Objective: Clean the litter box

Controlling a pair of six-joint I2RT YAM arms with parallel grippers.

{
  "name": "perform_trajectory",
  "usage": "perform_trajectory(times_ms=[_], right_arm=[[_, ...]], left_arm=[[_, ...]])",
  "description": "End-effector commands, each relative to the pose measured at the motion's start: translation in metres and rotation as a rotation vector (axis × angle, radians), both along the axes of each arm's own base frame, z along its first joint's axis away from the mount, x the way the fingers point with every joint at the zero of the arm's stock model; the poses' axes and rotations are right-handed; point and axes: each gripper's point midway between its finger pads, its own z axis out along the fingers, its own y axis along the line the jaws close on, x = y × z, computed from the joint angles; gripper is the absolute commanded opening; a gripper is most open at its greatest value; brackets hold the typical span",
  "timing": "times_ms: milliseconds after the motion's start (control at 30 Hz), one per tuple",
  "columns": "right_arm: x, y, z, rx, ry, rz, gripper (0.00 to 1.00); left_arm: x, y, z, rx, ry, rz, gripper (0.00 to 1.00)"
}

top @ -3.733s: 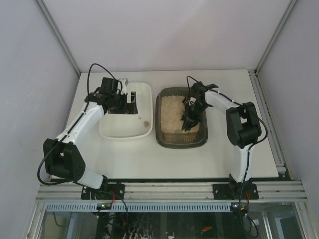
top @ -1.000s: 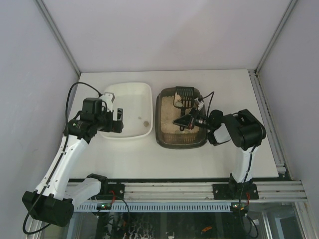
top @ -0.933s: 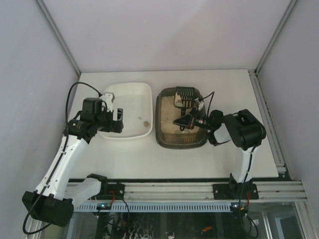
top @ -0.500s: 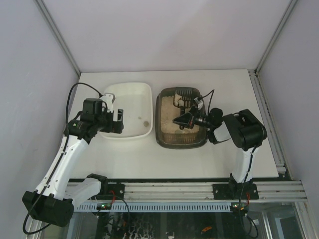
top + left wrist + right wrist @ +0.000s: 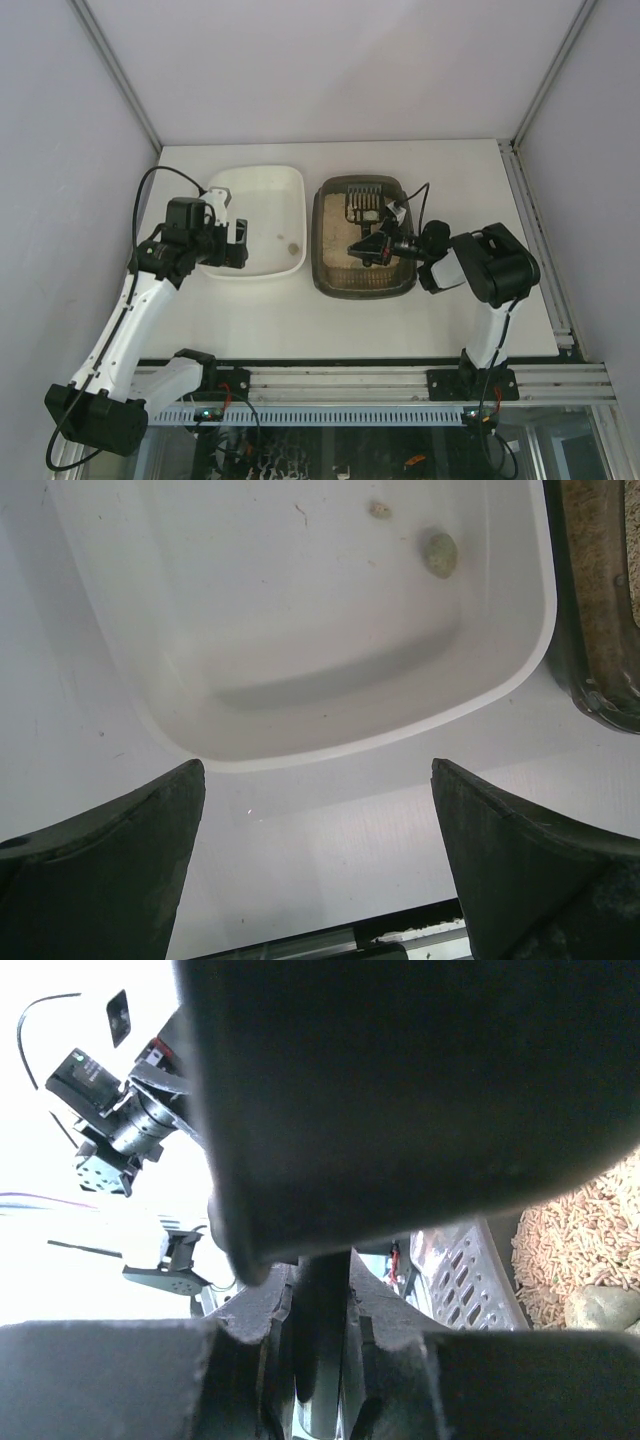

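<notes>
**A:** Start at the right gripper (image 5: 370, 243). What's it doing?

**B:** It's clamped tight on the handle of the black slotted scoop (image 5: 364, 203); the wrist view shows the handle pinched between the jaws. Over the last second the scoop head has dropped from a raised tilt to lie flatter over the litter (image 5: 580, 1230), at the far end of the litter box (image 5: 318, 240).

**A:** So it's going back for another pass?

**B:** That's my guess. A greyish lump sits in the pellets just beside the scoop. Whether the scoop carries anything I can't tell, because the wrist view is mostly blocked.

**A:** And the other arm?

**B:** The left gripper (image 5: 315, 765) is spread wide and holding nothing. It hasn't moved in the last second, hovering over the near left corner of the white tray (image 5: 255, 190). One clump (image 5: 440, 553) already lies in the tray.

**A:** How much room is there?

**B:** The far rim is close ahead of the scoop, so it should pull toward the near end. The box's left rim is just beside the tray wall, so a carry across is short. The table to the right is bare.
</notes>
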Motion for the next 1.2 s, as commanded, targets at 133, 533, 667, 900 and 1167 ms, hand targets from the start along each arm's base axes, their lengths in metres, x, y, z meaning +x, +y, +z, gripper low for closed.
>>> perform_trajectory(times_ms=[133, 533, 667, 900, 1167], right_arm=[[-0.001, -0.012, 0.026, 0.05, -0.098, -0.016, 0.0], [-0.012, -0.012, 0.015, -0.177, -0.209, 0.016, 0.0], [-0.017, -0.023, 0.007, -0.218, -0.184, 0.001, 0.0], [-0.022, -0.024, 0.004, -0.166, -0.143, 0.02, 0.0], [-0.015, -0.029, 0.024, -0.055, -0.115, -0.021, 0.0]], left_arm=[[0.0, -0.001, 0.002, -0.011, -0.035, -0.022, 0.98], [0.0, -0.003, 0.002, -0.015, -0.031, -0.028, 0.98], [-0.001, -0.003, 0.0, -0.016, -0.029, -0.029, 0.98], [0.0, -0.003, 0.0, -0.015, -0.029, -0.031, 0.98], [-0.001, -0.001, 0.001, -0.009, -0.034, -0.024, 0.98]])
